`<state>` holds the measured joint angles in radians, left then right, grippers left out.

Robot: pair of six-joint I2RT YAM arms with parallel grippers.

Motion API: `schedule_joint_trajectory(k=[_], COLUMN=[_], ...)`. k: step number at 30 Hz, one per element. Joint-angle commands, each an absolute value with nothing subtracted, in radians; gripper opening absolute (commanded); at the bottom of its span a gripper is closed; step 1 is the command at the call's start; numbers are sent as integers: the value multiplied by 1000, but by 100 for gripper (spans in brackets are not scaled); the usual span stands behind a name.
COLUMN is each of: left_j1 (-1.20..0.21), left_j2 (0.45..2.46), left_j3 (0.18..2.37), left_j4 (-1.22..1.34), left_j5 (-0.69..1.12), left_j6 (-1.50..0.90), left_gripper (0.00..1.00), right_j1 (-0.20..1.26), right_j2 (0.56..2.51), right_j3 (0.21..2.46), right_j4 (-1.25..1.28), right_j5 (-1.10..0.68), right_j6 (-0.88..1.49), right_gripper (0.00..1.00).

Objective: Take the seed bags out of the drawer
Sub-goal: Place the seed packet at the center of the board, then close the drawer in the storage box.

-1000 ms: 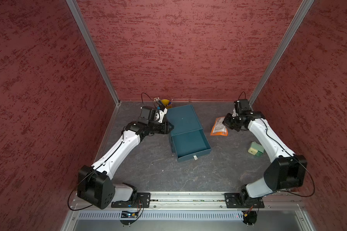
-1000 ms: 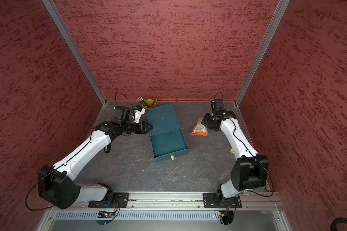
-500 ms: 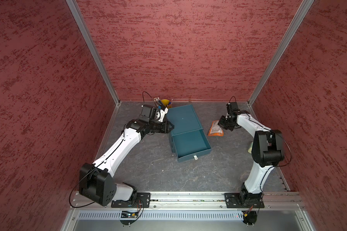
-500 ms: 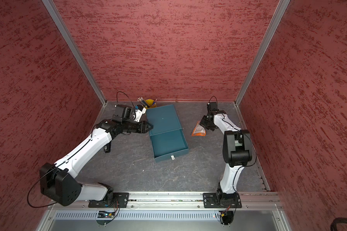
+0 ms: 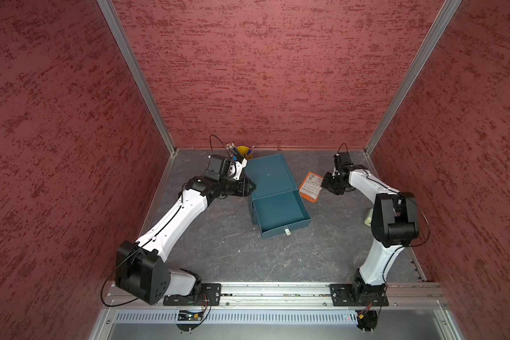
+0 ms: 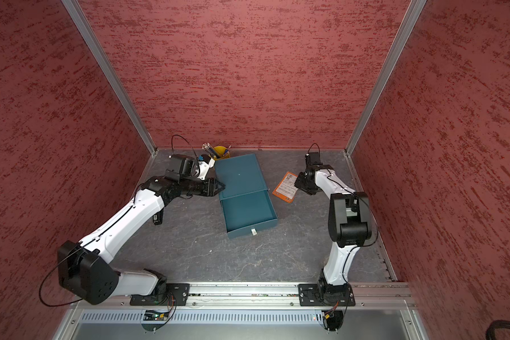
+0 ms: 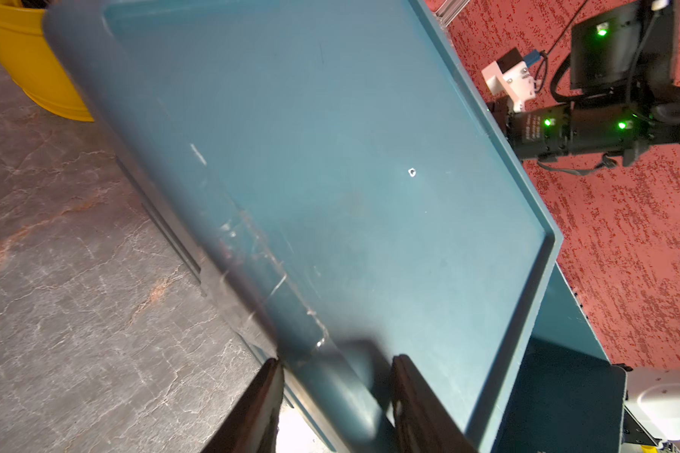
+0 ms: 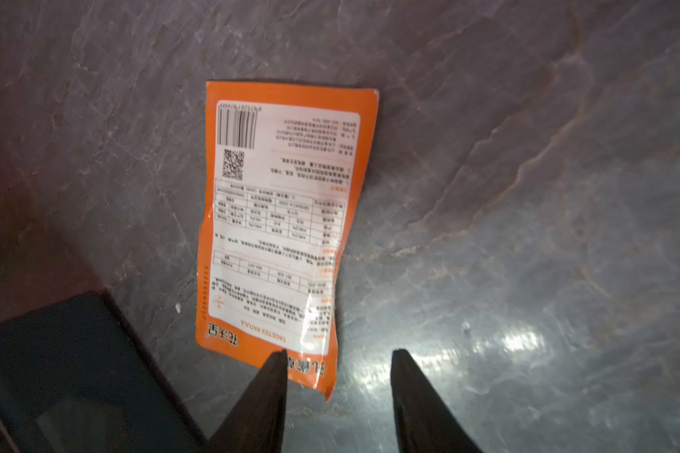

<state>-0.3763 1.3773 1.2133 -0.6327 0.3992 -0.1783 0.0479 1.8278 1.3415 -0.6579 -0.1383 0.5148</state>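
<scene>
Danger of dragging the flat orange seed bag with the white printed panel [image 8: 283, 219] along the grey stone-look table [image 5: 233, 250] when lifting the right gripper [image 8: 339, 353] away, with one dark fingertip [image 8: 277, 372] right over the bag's near corner, maybe touching it; hard to tell. Could also push the bag back against the teal metal box [image 5: 270, 176] just beside it. Could shove or tip that box too, by pulling hard on it or letting go while reaching into the open teal drawer [image 5: 280, 212]. Right jaws: spread well apart, holding nothing, only bare table and the bag's corner between them. Left gripper [image 7: 336, 359]: jaws part open around the long edge of the box, one finger by the side wall, one over the top; looks like a grip to keep the box steady. Orange bag: out of the drawer, lies flat on the table, print side up, between the box and the right gripper. Drawer floor in both top views: looks bare. No white or green bag anywhere in view; maybe hidden farther back inside the box, cannot tell.
</scene>
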Motion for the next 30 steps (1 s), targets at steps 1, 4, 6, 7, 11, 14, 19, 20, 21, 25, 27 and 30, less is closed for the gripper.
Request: schedule_joint_trajectory(k=[1,4,6,7,11,14,19,20,21,25,27,30], left_j1=[-385,-386,-386,-385,-384,-385,-387,-386,-387,-388,-388,-389], left_j2=[1396,1399,1401,1402,1396,1392,1394,1396,1395,1399,1397,1396], left_j3=[1170,1172,1176,1177,1175,1175,1181,1183,1184,1184,1185,1187], left_j4=[-705,-701,-701,-702,-703,-703,-707,-707,-709,-711,-713,-719], left_j5=[344,344,344,343,338,338,341,341,340,338,337,334], left_j6=[-153,-155,-154,-152,-151,-153,-155,-155,-154,-154,-154,-154], left_gripper=[48,47,47,47,47,47,47,47,47,47,47,47], right_j1=[55,85,116,134,224,290,419,452,490,652,747,875], right_j2=[1700,1584,1495,1464,1284,1186,1072,1054,1037,982,962,953], right_j3=[1283,1226,1198,1192,1186,1199,1231,1234,1235,1224,1214,1195], right_j4=[-657,-691,-729,-749,-862,-947,-1065,-1084,-1096,-1106,-1102,-1075], right_j5=[-157,-162,-152,-150,-119,-97,-56,-53,-42,3,51,108], right_j6=[508,505,505,505,511,529,563,573,579,614,638,664], right_gripper=[50,54,57,58,64,70,79,81,82,85,86,87])
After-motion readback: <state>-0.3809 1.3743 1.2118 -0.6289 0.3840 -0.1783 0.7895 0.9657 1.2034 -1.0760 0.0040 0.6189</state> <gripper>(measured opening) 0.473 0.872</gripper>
